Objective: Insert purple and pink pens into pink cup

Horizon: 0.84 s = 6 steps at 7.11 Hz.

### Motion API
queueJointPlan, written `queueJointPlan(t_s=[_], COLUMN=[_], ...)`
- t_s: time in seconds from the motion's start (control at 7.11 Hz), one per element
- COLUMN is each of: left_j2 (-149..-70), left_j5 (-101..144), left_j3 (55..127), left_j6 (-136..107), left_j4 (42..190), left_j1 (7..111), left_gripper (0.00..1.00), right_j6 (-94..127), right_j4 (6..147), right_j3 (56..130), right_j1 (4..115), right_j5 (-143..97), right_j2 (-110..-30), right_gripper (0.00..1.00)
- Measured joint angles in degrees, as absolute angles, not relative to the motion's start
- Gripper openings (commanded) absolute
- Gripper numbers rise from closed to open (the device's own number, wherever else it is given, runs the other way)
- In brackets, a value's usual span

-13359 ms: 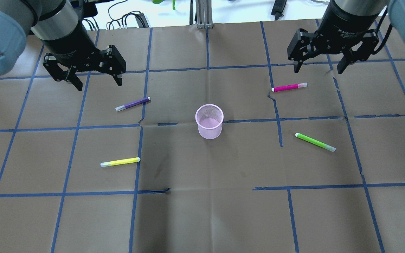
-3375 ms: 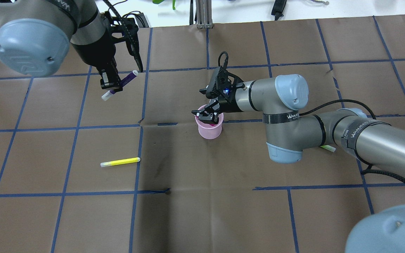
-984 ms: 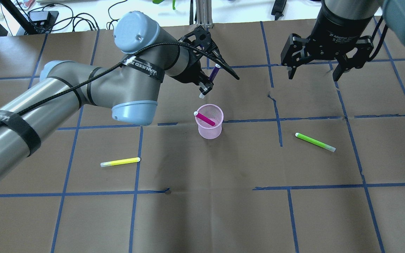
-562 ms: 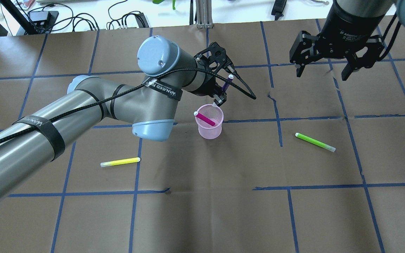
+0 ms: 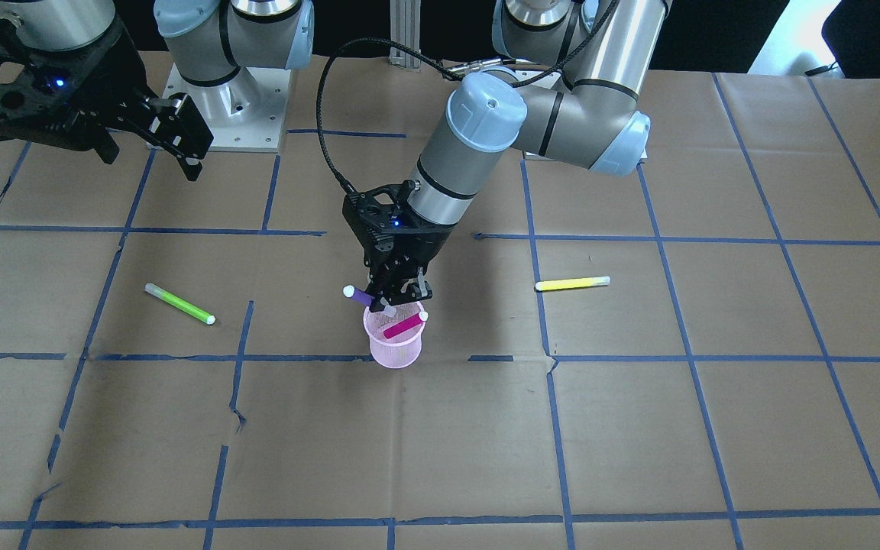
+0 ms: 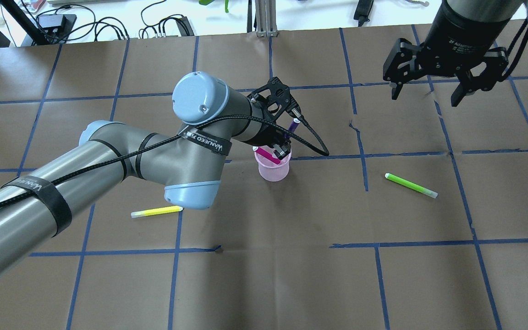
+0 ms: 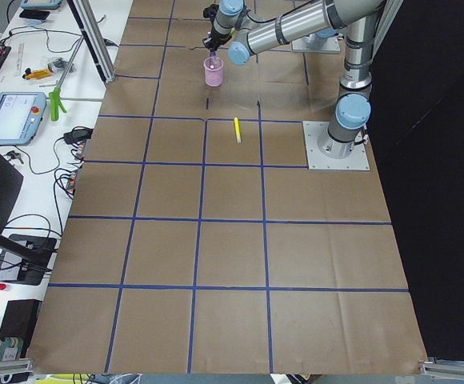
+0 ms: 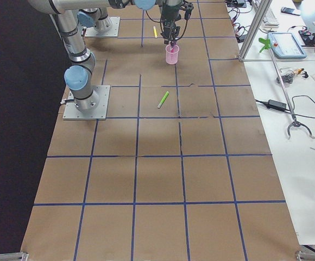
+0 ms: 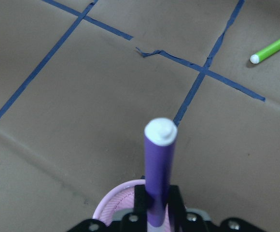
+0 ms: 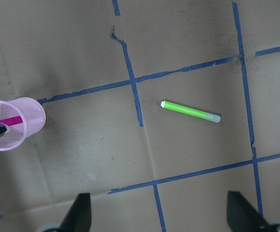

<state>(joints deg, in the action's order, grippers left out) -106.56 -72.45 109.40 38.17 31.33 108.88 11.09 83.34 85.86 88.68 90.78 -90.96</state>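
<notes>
The pink mesh cup (image 6: 273,170) stands mid-table with the pink pen (image 6: 267,155) leaning inside it. My left gripper (image 6: 283,147) is shut on the purple pen (image 6: 293,126) and holds it tilted right over the cup's far rim, lower end at the cup's mouth. In the front-facing view the gripper (image 5: 398,298) hangs over the cup (image 5: 394,350), with the purple pen (image 5: 359,296) sticking out sideways. The left wrist view shows the purple pen (image 9: 158,169) between the fingers above the cup's rim (image 9: 107,204). My right gripper (image 6: 425,94) is open and empty at the far right.
A yellow pen (image 6: 156,211) lies on the near left, partly under my left arm's elbow. A green pen (image 6: 410,185) lies to the right of the cup. Brown paper with blue tape lines covers the table. Cables lie beyond the far edge.
My left gripper has come down and nearer with the purple pen, from behind the cup to its rim. My right gripper has drifted slightly right, still open.
</notes>
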Motion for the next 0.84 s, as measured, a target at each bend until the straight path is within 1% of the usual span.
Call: queueJointPlan(t_s=[0.14,0.28,0.42,0.56,0.84], left_j2=[-107.1,-107.4,-107.5,-107.5,-107.5], left_j5=[-72.4,-72.5,-72.5,-72.4,-72.5], left_j3=[109.5,109.5,109.5,109.5,109.5], left_j6=[38.3,38.3,38.3,38.3,37.9], left_j4=[30.7,30.4,29.9,28.7,27.0], left_j1=[108.7,108.5,108.4,108.3,108.2], left_gripper=[0.09,0.35,0.71,0.97,0.98], right_j6=[11.1,11.0,10.8,10.8,10.6], right_j4=[83.3,83.5,83.7,83.9,84.0], right_j3=[85.9,85.8,85.8,85.7,85.7], right_j1=[88.7,88.7,88.7,88.7,88.7], right_j5=[90.8,90.8,90.7,90.5,90.0], right_j2=[-91.0,-91.0,-91.0,-91.1,-91.2], right_gripper=[1.0,1.0,1.0,1.0,1.0])
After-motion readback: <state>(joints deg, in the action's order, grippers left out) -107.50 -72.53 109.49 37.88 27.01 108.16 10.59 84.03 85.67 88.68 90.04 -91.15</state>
